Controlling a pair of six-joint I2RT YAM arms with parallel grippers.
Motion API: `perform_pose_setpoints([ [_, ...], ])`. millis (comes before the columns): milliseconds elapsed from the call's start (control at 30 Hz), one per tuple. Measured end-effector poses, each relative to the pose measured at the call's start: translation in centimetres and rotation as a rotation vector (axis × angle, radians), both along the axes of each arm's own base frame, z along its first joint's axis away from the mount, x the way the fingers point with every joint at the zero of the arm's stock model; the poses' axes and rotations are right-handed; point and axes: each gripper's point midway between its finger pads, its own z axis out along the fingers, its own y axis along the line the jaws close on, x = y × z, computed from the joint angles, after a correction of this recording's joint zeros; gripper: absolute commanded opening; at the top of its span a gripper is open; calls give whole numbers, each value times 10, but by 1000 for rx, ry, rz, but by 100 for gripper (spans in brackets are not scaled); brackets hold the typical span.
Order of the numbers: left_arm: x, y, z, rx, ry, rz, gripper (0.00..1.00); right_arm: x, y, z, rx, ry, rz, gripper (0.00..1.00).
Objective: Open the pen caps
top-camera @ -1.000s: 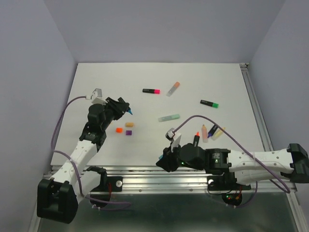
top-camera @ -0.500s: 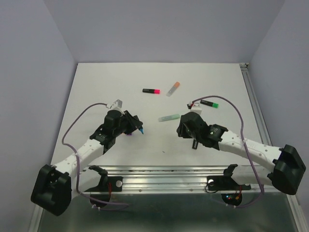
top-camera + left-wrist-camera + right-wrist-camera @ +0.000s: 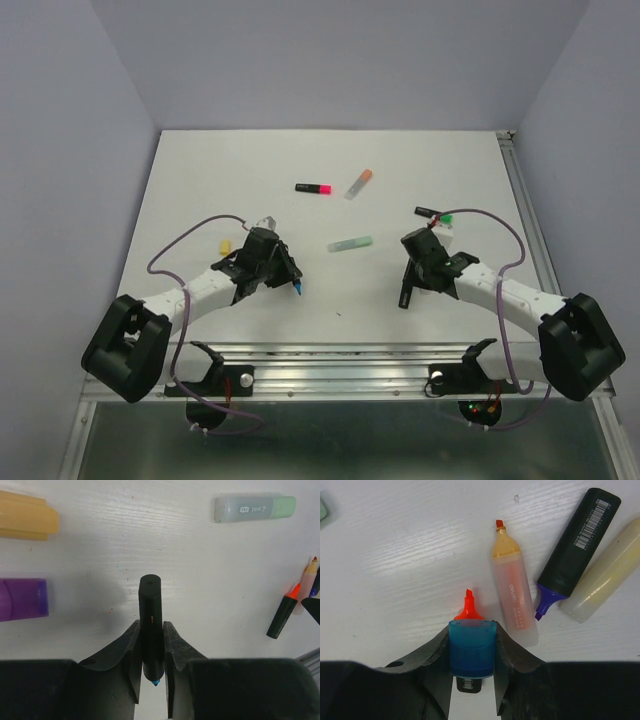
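Note:
My left gripper (image 3: pixel 284 272) is shut on a black pen barrel (image 3: pixel 150 615) with a bare blue tip (image 3: pixel 298 291), held over the table. A peach cap (image 3: pixel 25 522) and a purple cap (image 3: pixel 22 599) lie to its left. A yellow cap (image 3: pixel 226 245) lies beside the left arm. My right gripper (image 3: pixel 419 270) is shut on a blue cap (image 3: pixel 471 647), held above an uncapped black pen with an orange tip (image 3: pixel 468 607). That pen also shows in the top view (image 3: pixel 405 295).
A black pen with a pink cap (image 3: pixel 314 187), a translucent pen with an orange cap (image 3: pixel 359 183), a pale green pen (image 3: pixel 350 243) and a black pen with a green cap (image 3: pixel 432 212) lie further back. Uncapped peach (image 3: pixel 512 605), purple-tipped (image 3: pixel 575 545) and pale yellow (image 3: pixel 607 577) pens lie right of my right gripper.
My left gripper has carried the blue-tipped barrel right and nearer. My right gripper swung from the front edge to the middle, then right, ending over the group of uncapped pens.

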Motion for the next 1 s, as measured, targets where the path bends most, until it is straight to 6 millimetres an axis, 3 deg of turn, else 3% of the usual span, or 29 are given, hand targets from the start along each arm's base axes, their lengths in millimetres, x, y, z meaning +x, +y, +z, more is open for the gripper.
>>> perform_pose_setpoints([
  [100,-2,1,-2,21,6,-5,19,-2,-5,-6,-5,19,-15,27],
  [467,-5,10,-7,80,23,6,57,-8,-6,-14,6,47,-35,45],
  [633,-4,11,-5,88,21,9,68,-11,-7,-14,10,59,-53,52],
  [733,-5,12,-2,88,15,9,73,-13,-8,-12,15,58,-59,60],
  [833,-6,10,7,77,-8,0,82,-16,-10,-7,24,53,-65,79],
  [867,-6,10,10,73,-17,-3,87,-17,-10,-5,27,53,-66,91],
  [933,-5,9,17,67,-36,-11,99,-20,-11,-2,30,51,-66,98],
  [1000,-2,6,28,55,-70,-22,99,-23,-13,4,39,42,-62,100],
])
